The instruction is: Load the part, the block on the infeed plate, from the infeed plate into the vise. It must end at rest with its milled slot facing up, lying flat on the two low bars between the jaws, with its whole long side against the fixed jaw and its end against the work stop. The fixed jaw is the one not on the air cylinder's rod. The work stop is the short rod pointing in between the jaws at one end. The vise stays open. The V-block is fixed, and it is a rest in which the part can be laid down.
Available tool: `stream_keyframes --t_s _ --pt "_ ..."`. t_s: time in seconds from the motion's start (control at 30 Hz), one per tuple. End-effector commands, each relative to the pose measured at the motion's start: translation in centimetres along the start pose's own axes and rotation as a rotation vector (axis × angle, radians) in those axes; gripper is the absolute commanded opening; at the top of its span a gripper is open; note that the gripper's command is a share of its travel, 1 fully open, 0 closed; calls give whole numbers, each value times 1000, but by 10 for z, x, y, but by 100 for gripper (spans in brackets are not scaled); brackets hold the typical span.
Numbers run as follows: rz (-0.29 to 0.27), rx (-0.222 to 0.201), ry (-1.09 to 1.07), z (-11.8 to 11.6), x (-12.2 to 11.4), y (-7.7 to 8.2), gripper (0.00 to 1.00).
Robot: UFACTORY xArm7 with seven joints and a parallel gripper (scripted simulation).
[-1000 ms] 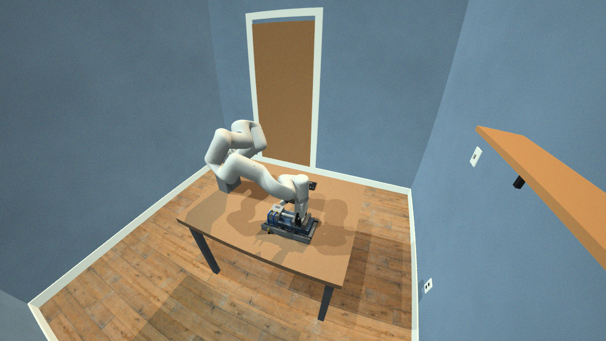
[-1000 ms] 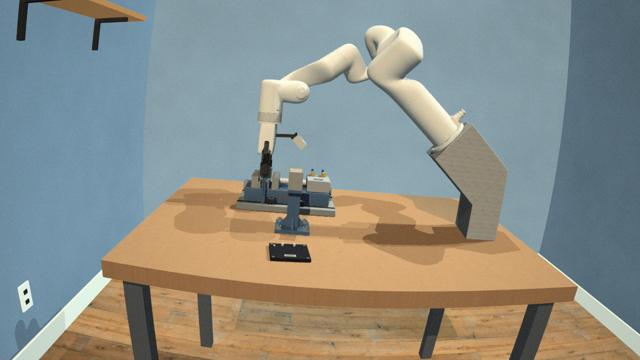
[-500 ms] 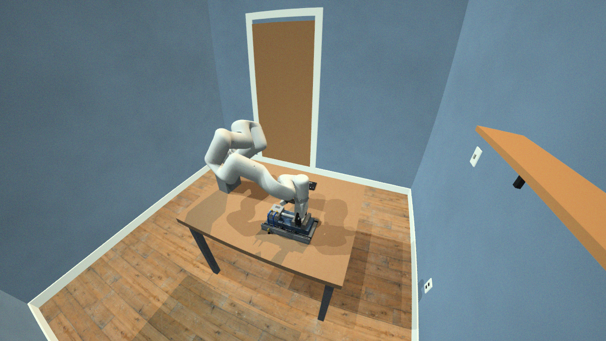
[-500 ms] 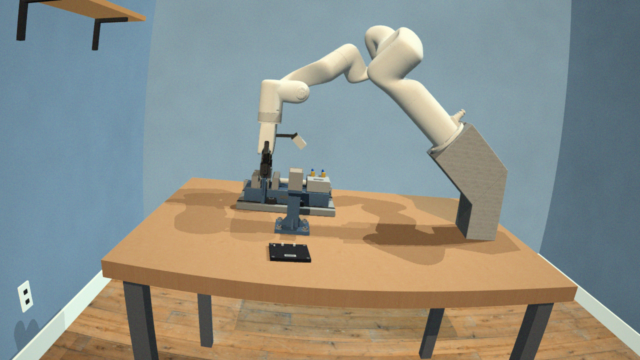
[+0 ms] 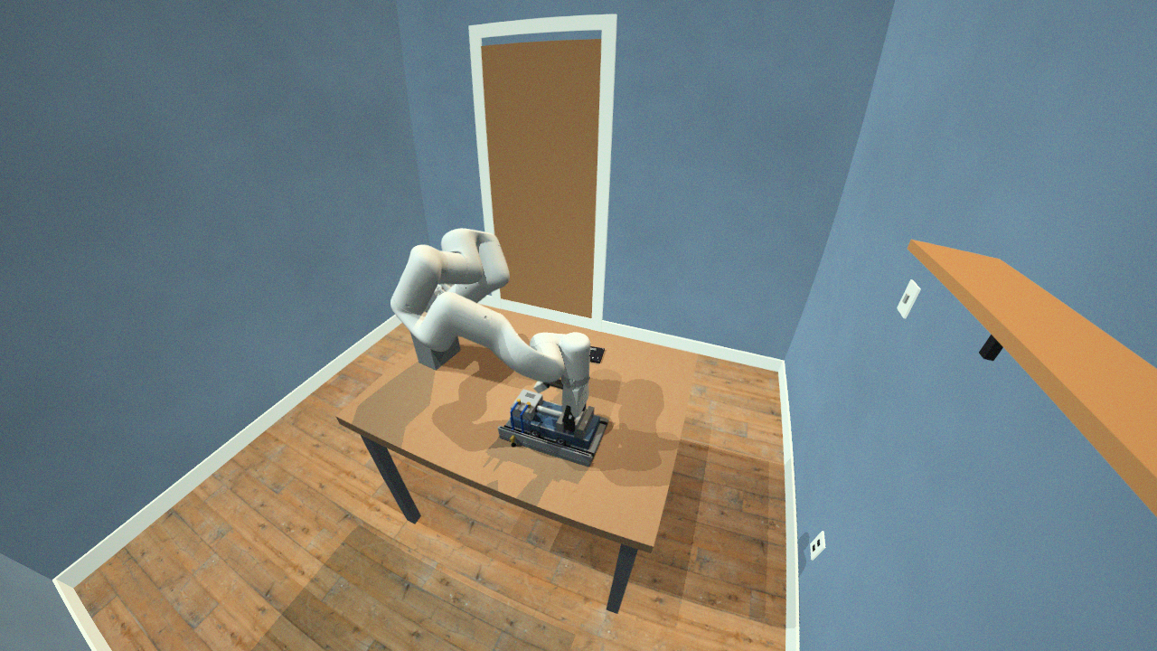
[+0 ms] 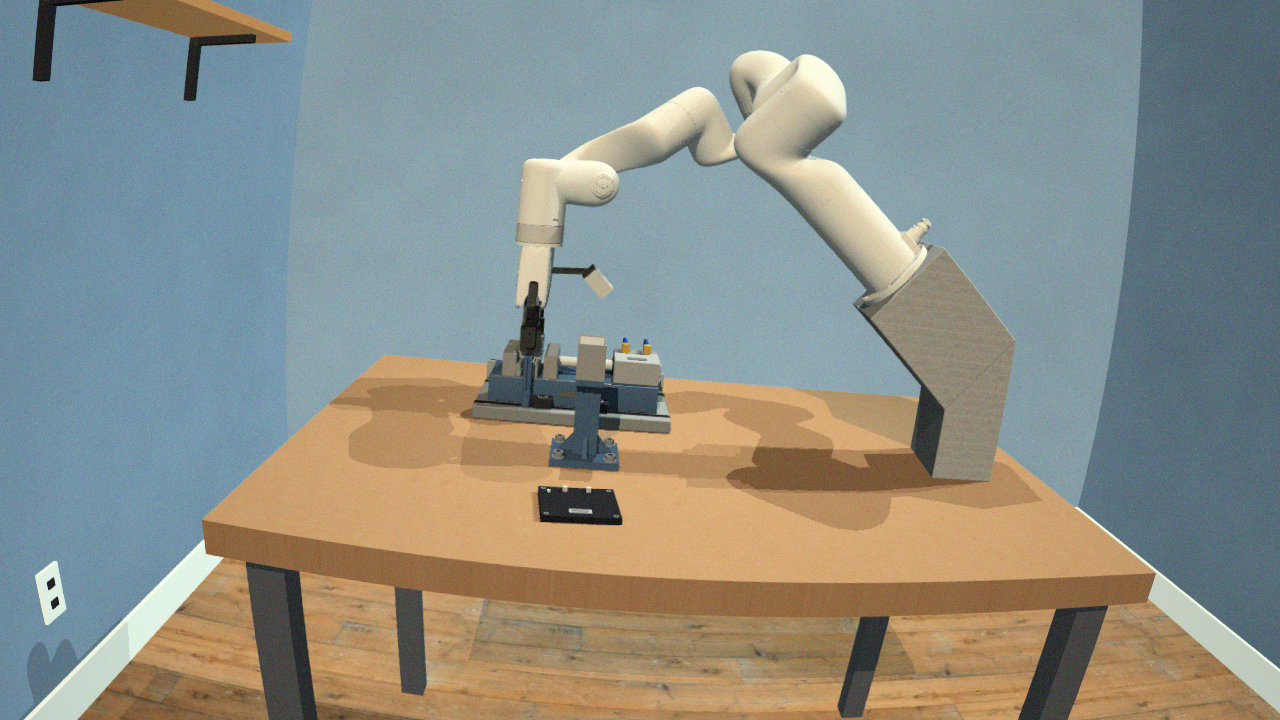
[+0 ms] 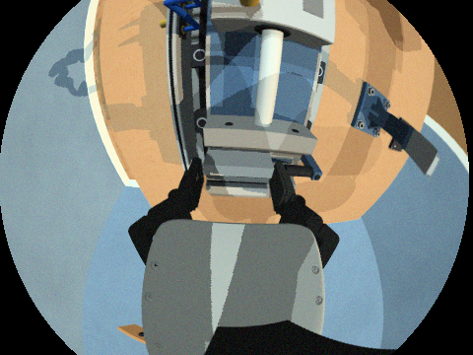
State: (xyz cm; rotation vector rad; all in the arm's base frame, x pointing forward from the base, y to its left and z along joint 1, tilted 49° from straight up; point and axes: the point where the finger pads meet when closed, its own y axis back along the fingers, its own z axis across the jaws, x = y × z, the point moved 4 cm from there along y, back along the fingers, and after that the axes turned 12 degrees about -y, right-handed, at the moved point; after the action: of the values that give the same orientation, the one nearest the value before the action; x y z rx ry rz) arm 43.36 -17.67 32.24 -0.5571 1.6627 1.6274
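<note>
The block (image 7: 238,177), a grey slab, lies in the vise (image 7: 252,66) directly between the two black fingers, which stand spread on either side of its ends without pinching it; the gripper (image 7: 238,193) holds nothing. By the look of it, the loading step is done or nearly so: the black plate (image 6: 579,505) near the table's front edge, well away from the fingers, carries no block. Whether the slot faces up, the long side meets the fixed jaw, and the end touches the short stop rod (image 7: 313,168) just beside one finger cannot be told for certain from these views. What seems left is lifting the fingers away without nudging the block. Beyond the fingertips sits the air cylinder (image 7: 272,7) with its pale rod and blue hoses. The blue V-shaped rest (image 6: 586,434) stands off to one side of the fingers. The white arm (image 6: 787,152) arches up from its grey pedestal (image 6: 962,376), elbow high, wrist pointing almost straight down over the vise on the wooden table (image 6: 805,537).
</note>
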Motion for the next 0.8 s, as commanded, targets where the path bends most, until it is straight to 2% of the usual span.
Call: stream_keyframes --t_s 0.0,0.23,0.77 --pt "-3 1 0 0 -1 4 81" --pt "-3 1 0 0 -1 13 81" --pt "-3 1 0 0 -1 58 81"
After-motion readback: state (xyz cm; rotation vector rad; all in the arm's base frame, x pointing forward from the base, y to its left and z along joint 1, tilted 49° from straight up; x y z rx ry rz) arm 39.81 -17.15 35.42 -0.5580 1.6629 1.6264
